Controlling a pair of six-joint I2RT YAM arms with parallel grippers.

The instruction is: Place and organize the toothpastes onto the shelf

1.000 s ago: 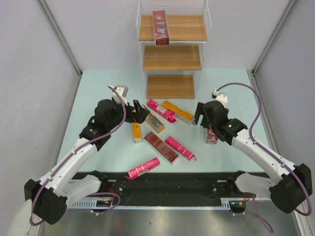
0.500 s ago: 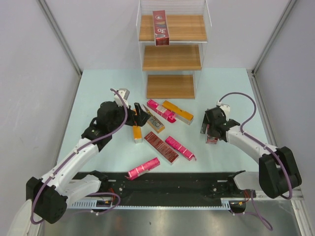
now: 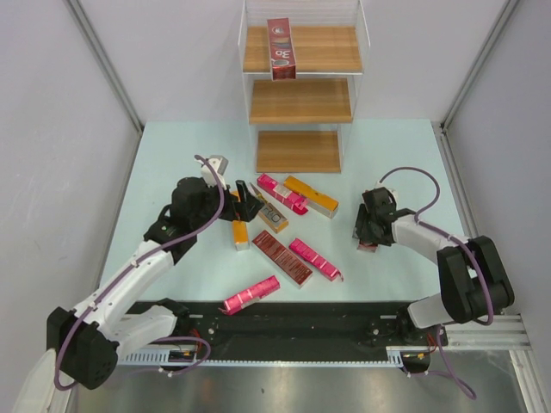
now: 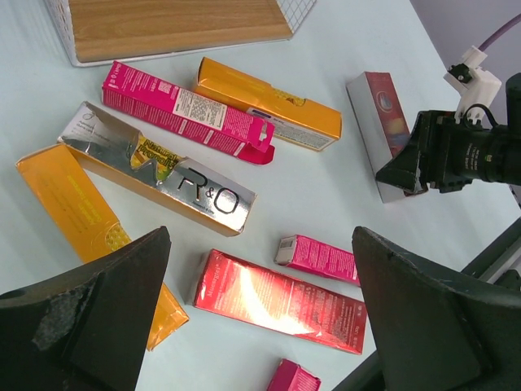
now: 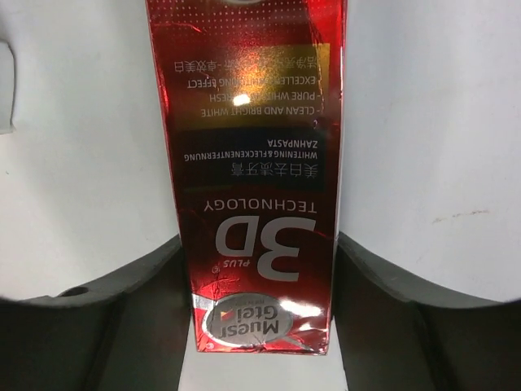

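Note:
A dark red toothpaste carton [image 5: 256, 163] lies flat at the table's right. My right gripper [image 5: 256, 269] is shut on it, with a finger against each long side; in the top view the gripper [image 3: 368, 232] hides most of that carton. My left gripper [image 4: 260, 269] hangs open above the scattered toothpastes, near another dark red carton [image 4: 281, 301]. Around it lie a silver one [image 4: 163, 167], two orange ones [image 4: 77, 212] [image 4: 269, 102] and pink ones [image 4: 183, 110] [image 4: 317, 258]. The shelf [image 3: 300, 101] stands at the back, with one dark red carton [image 3: 281, 49] on its top board.
A further pink carton [image 3: 250, 294] lies near the front rail [image 3: 301, 323]. The shelf's clear walls rise at the table's far edge. Grey side walls close the table in on the left and right.
My right gripper has come down over the dark red carton at the right and closed its jaws onto its sides. The left arm has barely moved.

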